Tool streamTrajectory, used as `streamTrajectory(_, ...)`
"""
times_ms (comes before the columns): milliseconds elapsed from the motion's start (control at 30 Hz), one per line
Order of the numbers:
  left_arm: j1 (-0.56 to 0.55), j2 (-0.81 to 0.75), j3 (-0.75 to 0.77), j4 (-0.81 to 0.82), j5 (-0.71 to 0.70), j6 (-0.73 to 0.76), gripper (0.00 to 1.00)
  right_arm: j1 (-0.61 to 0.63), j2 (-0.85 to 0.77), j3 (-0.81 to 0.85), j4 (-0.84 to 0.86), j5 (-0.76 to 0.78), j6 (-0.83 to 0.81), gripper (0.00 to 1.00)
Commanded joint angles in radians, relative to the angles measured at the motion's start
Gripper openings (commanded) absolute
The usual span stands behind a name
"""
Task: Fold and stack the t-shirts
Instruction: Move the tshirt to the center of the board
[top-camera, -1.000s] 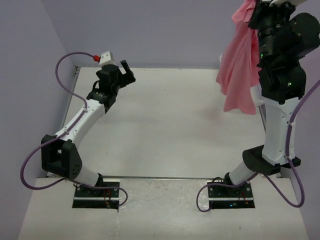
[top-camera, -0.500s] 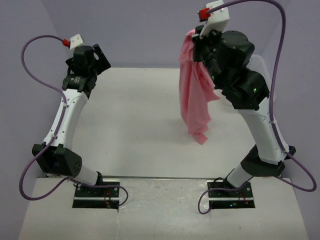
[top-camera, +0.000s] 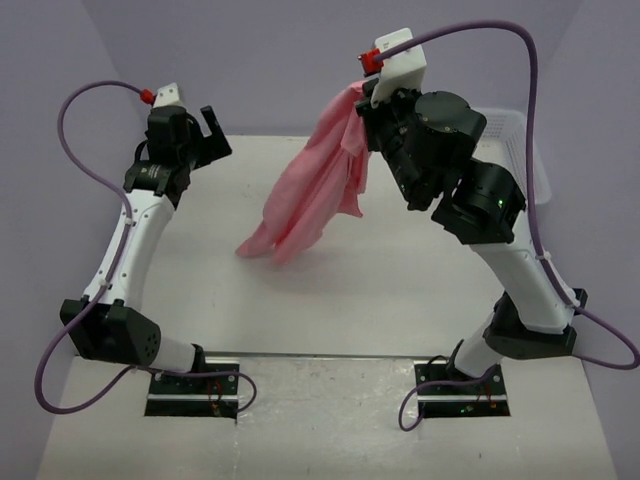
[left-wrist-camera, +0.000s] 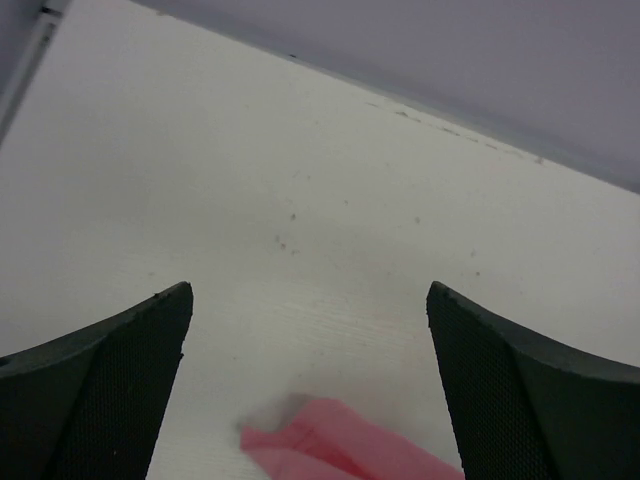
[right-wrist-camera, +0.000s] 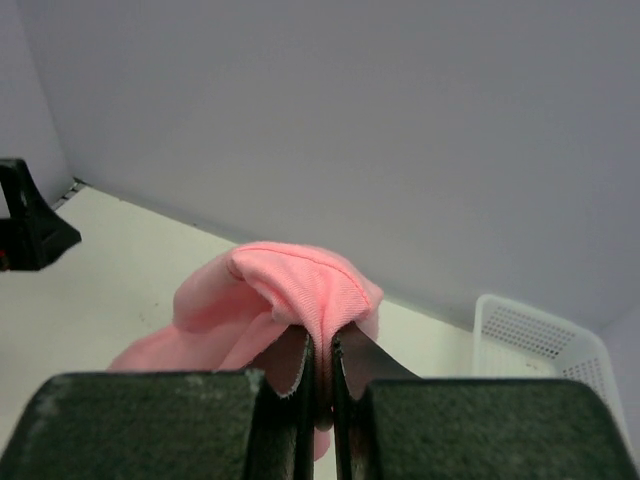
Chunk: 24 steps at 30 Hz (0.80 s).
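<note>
A salmon-pink t-shirt (top-camera: 305, 195) hangs bunched from my right gripper (top-camera: 364, 92), which is raised high over the back middle of the table. The right wrist view shows the right gripper (right-wrist-camera: 322, 345) shut on a fold of the t-shirt (right-wrist-camera: 290, 280). The cloth trails down and to the left, its lowest end just above or on the table. My left gripper (top-camera: 214, 124) is raised at the back left, open and holding nothing. Seen from the left wrist, the left gripper (left-wrist-camera: 308, 290) has its fingers wide apart, with the t-shirt's tip (left-wrist-camera: 340, 450) on the table below.
A white mesh basket (top-camera: 510, 125) stands at the back right, partly hidden behind the right arm; its corner also shows as the basket (right-wrist-camera: 540, 340) in the right wrist view. A purple wall (top-camera: 280, 60) closes off the back of the white table (top-camera: 330, 300).
The right arm has swung the t-shirt from the far right to the back middle, its tail flying out to the left. The left arm rose and stays open.
</note>
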Motion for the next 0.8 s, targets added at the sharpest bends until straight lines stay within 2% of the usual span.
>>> streamTrajectory(0, 0.004, -0.012, -0.178, 0.155, 0.359, -0.003, 1.00, -0.006, 0.028, 0.072, 0.076, 0.077, -0.084, 0.00)
streamTrajectory(67, 0.014, 0.010, -0.276, 0.284, 0.553, -0.045, 1.00, -0.006, 0.041, 0.108, 0.076, 0.084, -0.089, 0.00)
streamTrajectory(100, 0.015, 0.023, -0.357, 0.392, 0.680, -0.113, 1.00, -0.006, 0.042, 0.111, 0.076, 0.084, -0.088, 0.00)
streamTrajectory(133, 0.014, 0.051, -0.397, 0.457, 0.746, -0.190, 1.00, -0.006, 0.041, 0.114, 0.076, 0.087, -0.089, 0.00)
streamTrajectory(167, 0.012, 0.065, -0.445, 0.532, 0.806, -0.190, 1.00, -0.006, 0.039, 0.112, 0.076, 0.090, -0.089, 0.00)
streamTrajectory(200, 0.008, 0.074, -0.523, 0.673, 0.887, -0.266, 0.99, -0.006, 0.038, 0.111, 0.076, 0.102, -0.100, 0.00)
streamTrajectory(233, 0.002, 0.080, -0.554, 0.729, 0.914, -0.287, 0.98, -0.006, 0.038, 0.111, 0.076, 0.110, -0.108, 0.00)
streamTrajectory(267, -0.018, 0.074, -0.577, 0.754, 0.920, -0.267, 0.97, -0.007, 0.039, 0.111, 0.076, 0.119, -0.123, 0.00)
streamTrajectory(367, -0.070, 0.004, -0.622, 0.723, 0.824, -0.182, 0.96, -0.014, 0.024, 0.100, 0.077, 0.120, -0.120, 0.00)
streamTrajectory(467, -0.112, -0.082, -0.753, 0.852, 0.790, -0.178, 0.97, -0.029, 0.024, 0.112, 0.077, 0.130, -0.120, 0.00)
streamTrajectory(667, -0.247, -0.200, -0.896, 0.955, 0.739, -0.117, 0.97, -0.038, 0.045, 0.120, 0.077, 0.128, -0.117, 0.00)
streamTrajectory(767, -0.279, -0.237, -0.959, 1.044, 0.721, -0.094, 0.97, -0.040, 0.055, 0.129, 0.062, 0.113, -0.092, 0.00)
